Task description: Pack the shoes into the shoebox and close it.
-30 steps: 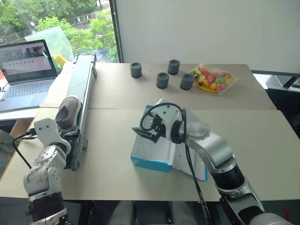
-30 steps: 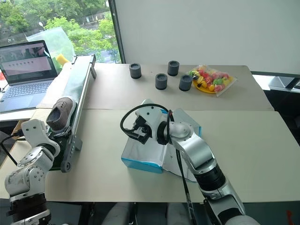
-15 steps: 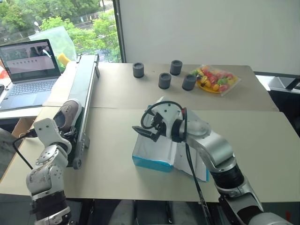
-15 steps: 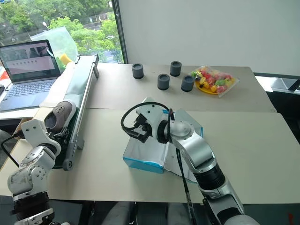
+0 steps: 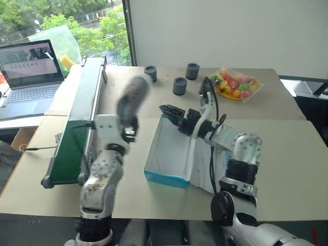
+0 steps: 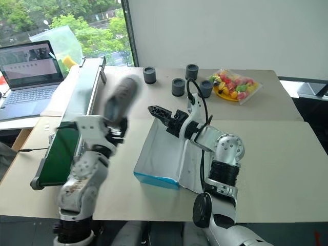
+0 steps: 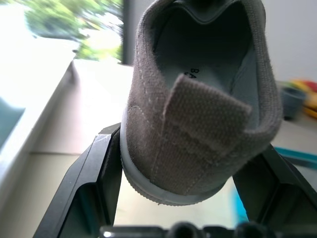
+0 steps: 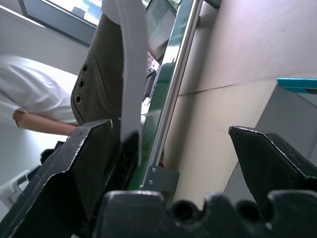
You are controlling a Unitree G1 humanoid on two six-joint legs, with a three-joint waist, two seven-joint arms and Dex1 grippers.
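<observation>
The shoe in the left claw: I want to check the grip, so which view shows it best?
The left wrist view: the shoe appears heel-first, pinched between the left claw's fingers. Both eye views show it blurred, raised between the conveyor and shoebox. The right wrist view shows its side and sole.

Inside the grey sneaker [image 7: 198, 114] that my left pincer [image 7: 183, 198] grips at the heel, there is a small dark print on the lining, just above the heel tab. I can make out what look like the letters "BA" at its start; the rest of the print is cut off by the tab. The laptop screen [image 5: 32, 60] beside the green conveyor belt [image 5: 77, 123] shows rows of content, all too small for me to read.
</observation>
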